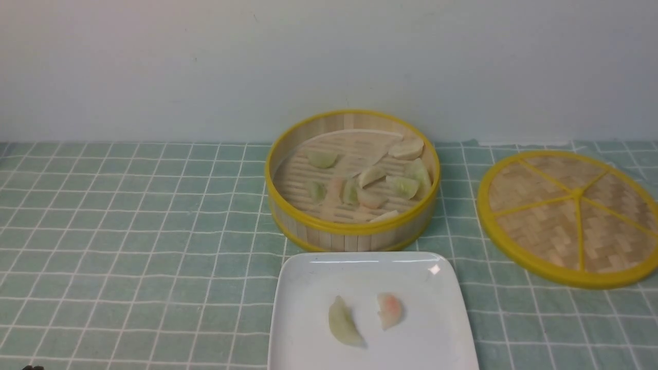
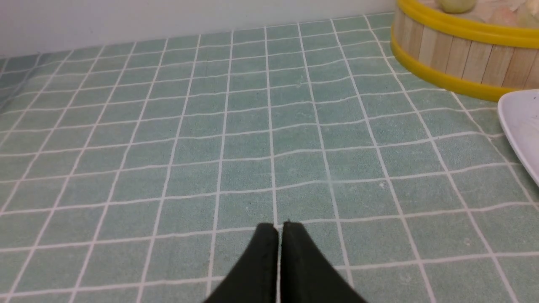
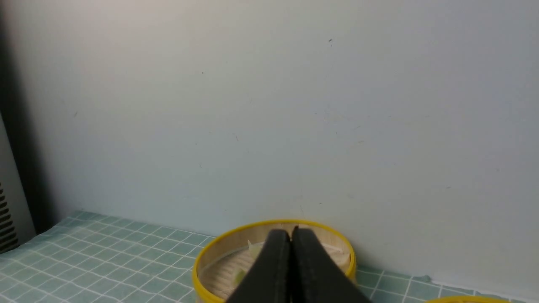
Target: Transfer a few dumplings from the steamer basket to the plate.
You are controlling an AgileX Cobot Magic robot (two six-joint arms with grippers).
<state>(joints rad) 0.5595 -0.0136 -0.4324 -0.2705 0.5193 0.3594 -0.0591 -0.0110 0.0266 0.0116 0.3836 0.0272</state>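
Observation:
The steamer basket (image 1: 352, 226) stands at the middle back with several dumplings (image 1: 402, 186) inside. The white plate (image 1: 308, 277) lies just in front of it and holds a pale green dumpling (image 1: 344, 324) and a pinkish-orange-and-white dumpling (image 1: 389, 310). Neither arm shows in the front view. My left gripper (image 2: 280, 229) is shut and empty, low over the tablecloth, with the basket's wall (image 2: 454, 59) and the plate's edge (image 2: 520, 126) off to one side. My right gripper (image 3: 291, 234) is shut and empty, raised, facing the wall, with the basket (image 3: 210, 261) beyond its tips.
The flat woven lid with yellow spokes (image 1: 570, 216) lies to the right of the basket. A green checked tablecloth (image 1: 128, 231) covers the table. A pale wall (image 1: 329, 61) stands close behind the basket.

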